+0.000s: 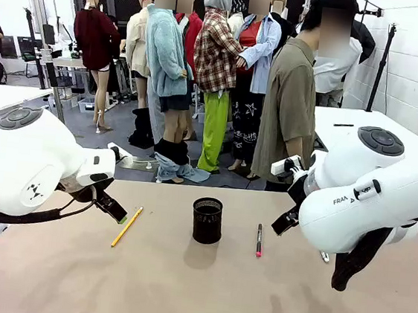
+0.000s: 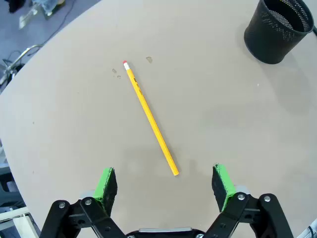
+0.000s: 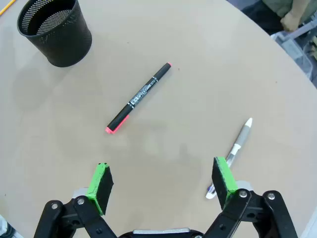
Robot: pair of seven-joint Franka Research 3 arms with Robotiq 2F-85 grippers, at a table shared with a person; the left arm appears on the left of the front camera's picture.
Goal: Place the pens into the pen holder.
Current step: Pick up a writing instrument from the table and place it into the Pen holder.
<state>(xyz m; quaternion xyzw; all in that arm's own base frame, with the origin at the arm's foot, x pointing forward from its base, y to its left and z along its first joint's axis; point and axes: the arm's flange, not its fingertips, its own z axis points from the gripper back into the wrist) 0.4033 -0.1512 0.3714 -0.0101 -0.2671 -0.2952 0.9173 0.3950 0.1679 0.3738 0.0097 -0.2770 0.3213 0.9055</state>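
Note:
The pen holder, a black mesh cup, stands upright mid-table. A yellow pencil lies to its left, and a dark pen with red ends lies to its right. A grey and white pen rests farther right, partly under the right arm. My left gripper hovers open above the pencil, whose near tip lies between the green pads; the holder is at the upper right. My right gripper is open over the table, with the dark pen ahead and the grey pen by its right finger.
A person stands at the table's far edge, right of centre, and a hand shows by that edge. The tan table has bare room in front of the holder.

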